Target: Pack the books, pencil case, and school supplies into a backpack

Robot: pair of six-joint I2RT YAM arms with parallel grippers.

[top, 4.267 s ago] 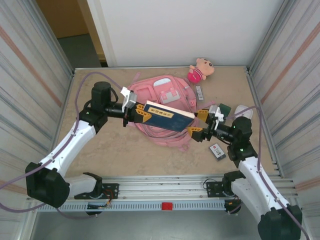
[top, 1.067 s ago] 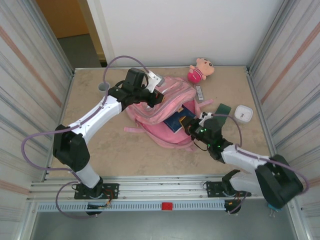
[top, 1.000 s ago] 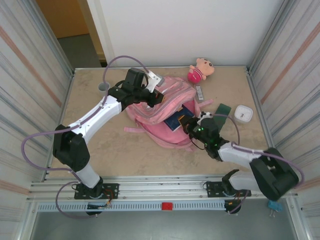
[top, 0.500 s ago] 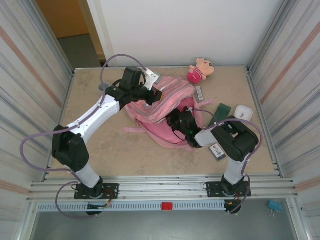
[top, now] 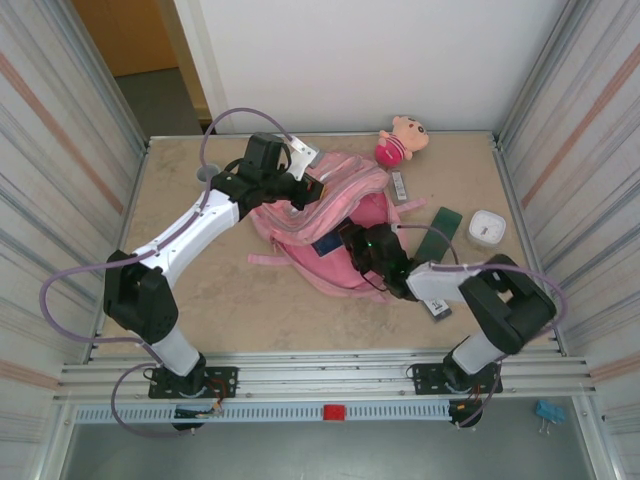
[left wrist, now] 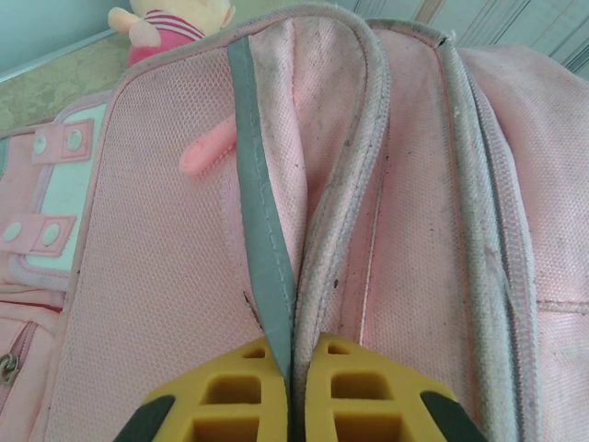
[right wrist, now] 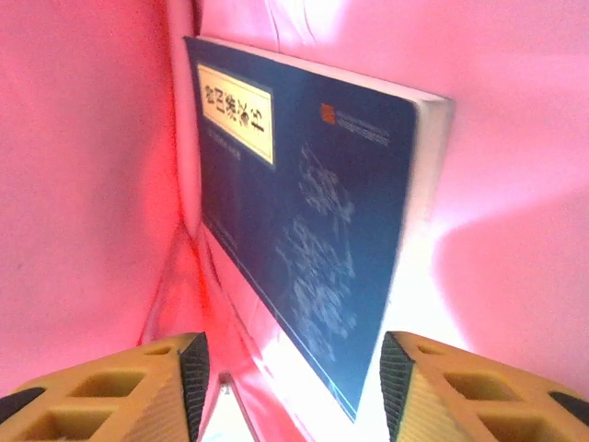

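Inside backpack (top: 345,180) | navy book (right wrist: 304,212) just ahead of parted right gripper (right wrist: 294,370)

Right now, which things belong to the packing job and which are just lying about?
Job: backpack; navy book, inside it; green book; grey stick; black piece.
Lying about: doll; white box.

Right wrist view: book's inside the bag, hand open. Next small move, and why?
Probably draw the right hand straight back out of the backpack. The navy book lies inside against the pink lining with the hand open either side of it, and the left hand pinches the rim, holding the mouth open.
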